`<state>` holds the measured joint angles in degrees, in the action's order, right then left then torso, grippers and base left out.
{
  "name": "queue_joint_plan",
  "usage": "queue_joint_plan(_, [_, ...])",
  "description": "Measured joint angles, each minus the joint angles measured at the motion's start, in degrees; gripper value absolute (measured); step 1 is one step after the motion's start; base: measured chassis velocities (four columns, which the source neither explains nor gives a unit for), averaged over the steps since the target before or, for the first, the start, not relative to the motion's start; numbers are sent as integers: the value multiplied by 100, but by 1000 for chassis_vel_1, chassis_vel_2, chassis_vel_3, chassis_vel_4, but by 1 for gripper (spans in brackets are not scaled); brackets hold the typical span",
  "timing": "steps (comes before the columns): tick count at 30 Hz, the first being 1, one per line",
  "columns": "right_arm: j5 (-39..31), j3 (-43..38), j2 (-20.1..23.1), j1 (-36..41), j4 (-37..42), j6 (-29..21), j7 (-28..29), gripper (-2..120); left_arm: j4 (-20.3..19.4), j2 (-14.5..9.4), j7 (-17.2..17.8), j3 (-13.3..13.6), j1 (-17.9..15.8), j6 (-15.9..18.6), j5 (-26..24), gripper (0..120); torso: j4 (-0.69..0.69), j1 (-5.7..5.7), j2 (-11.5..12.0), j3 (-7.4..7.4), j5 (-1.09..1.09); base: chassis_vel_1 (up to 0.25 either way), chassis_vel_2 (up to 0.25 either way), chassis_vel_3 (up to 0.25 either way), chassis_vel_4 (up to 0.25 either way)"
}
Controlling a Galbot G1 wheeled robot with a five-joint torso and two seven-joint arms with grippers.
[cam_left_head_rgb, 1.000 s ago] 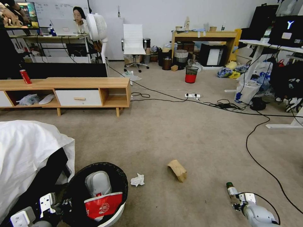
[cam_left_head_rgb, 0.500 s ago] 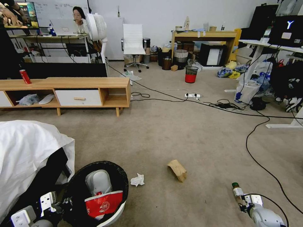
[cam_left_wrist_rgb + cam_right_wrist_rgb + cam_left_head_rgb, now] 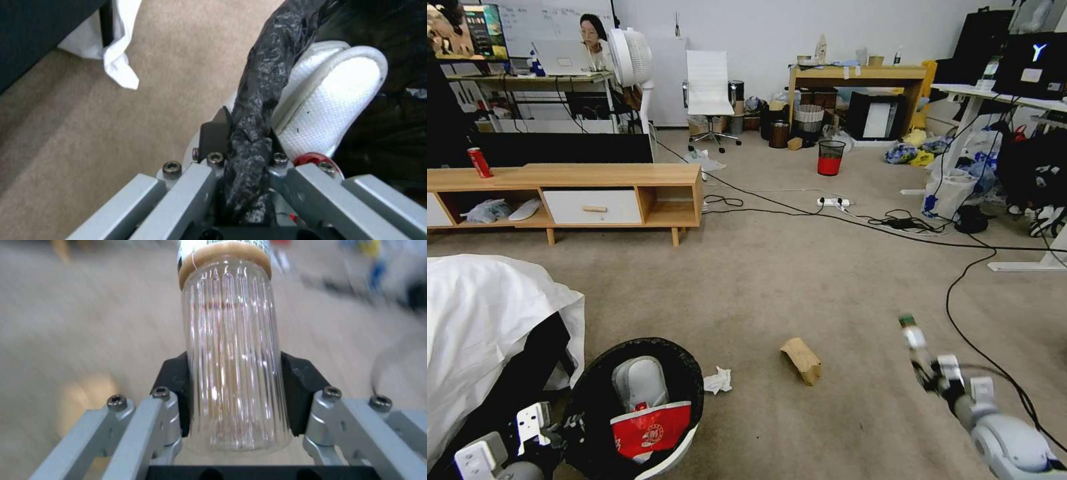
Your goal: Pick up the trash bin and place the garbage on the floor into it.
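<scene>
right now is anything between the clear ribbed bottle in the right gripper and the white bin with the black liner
Nothing visible blocks it. The clear ribbed bottle, clamped in the right gripper, is in the air; the white bin with the black liner, held by the left gripper, is open-topped.

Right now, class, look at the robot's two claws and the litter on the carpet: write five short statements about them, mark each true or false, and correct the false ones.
1. The right claw grips a clear ribbed bottle. True.
2. The left claw is open and apart from the trash bin. False: it is shut on the bin's black-bagged rim.
3. A brown paper bag lies on the floor. True.
4. The crumpled white tissue is inside the bin. False: it lies on the carpet beside the bin.
5. The bin holds nothing. False: a red-and-white wrapper and a white item lie inside it.
</scene>
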<state>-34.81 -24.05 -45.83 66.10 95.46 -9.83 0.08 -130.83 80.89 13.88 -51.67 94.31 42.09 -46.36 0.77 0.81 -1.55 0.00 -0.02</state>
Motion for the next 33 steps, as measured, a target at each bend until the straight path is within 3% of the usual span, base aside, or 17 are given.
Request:
queue_joint_plan(2, [-459, 248, 296, -284, 697, 98, 93, 38, -58, -58, 118, 11, -66, 1, -196, 2, 2, 0, 0, 0, 2, 0, 0, 0, 0])
queue_joint_plan(6, [-979, 563, 564, -633, 1255, 109, 152, 38, -89, -148, 215, 26, -119, 3, -360, 2, 3, 0, 0, 0, 0, 0, 0, 0, 0])
queue_joint_plan(8, [-1614, 1084, 837, -1162, 1895, 89, 269, 38, -109, -264, 283, 67, -155, 5, -481, 2, 1, 0, 0, 0, 1, 0, 0, 0, 0])
queue_joint_plan(13, [-2407, 1891, 1258, -2007, 2814, -94, 481, 38, -99, -418, 312, 175, -258, 6, -562, 2, 5, 0, 0, 0, 1, 0, 0, 0, 0])
queue_joint_plan(17, [-2679, 2658, 1327, -2727, 3134, -175, 660, 38, -84, -461, 313, 237, -283, 6, -576, 2, 5, 0, 0, 0, -1, 0, 0, 0, 0])
queue_joint_plan(20, [-2986, 3699, 1125, -3557, 3284, -307, 895, 38, -111, -462, 310, 271, -302, 7, -575, 2, 3, 0, 0, 0, 1, 0, 0, 0, 0])
queue_joint_plan(21, [-2986, 3699, 1125, -3557, 3284, -307, 895, 38, -111, -462, 310, 271, -302, 7, -575, 2, 3, 0, 0, 0, 1, 0, 0, 0, 0])
queue_joint_plan(23, [-3200, 4455, 783, -4242, 3315, -444, 1090, 38, -141, -457, 303, 277, -303, 7, -574, 2, 5, 0, 0, 0, 4, 0, 0, 0, 0])
queue_joint_plan(25, [-3258, 4640, 669, -4442, 3319, -485, 1151, 38, -151, -452, 301, 277, -301, 7, -574, 2, 4, 0, 0, 0, 3, 0, 0, 0, 0])
queue_joint_plan(27, [-3624, 5292, 192, -5209, 3323, -754, 1471, 38, -175, -449, 297, 258, -295, 7, -571, 2, 1, 0, 0, 0, -2, 0, 0, 0, 0])
queue_joint_plan(28, [-3624, 5292, 192, -5209, 3323, -754, 1471, 38, -175, -449, 297, 258, -295, 7, -571, 2, 1, 0, 0, 0, -2, 0, 0, 0, 0])
queue_joint_plan(30, [-3948, 5829, -313, -5778, 3242, -1128, 1789, 38, -194, -464, 293, 228, -294, 7, -573, 2, 1, 0, 0, 0, -2, 0, 0, 0, 0])
queue_joint_plan(33, [-4222, 6183, -630, -6106, 3114, -1494, 2099, 38, -199, -496, 290, 211, -295, 7, -586, 2, 3, 0, 0, 0, 1, 0, 0, 0, 0])
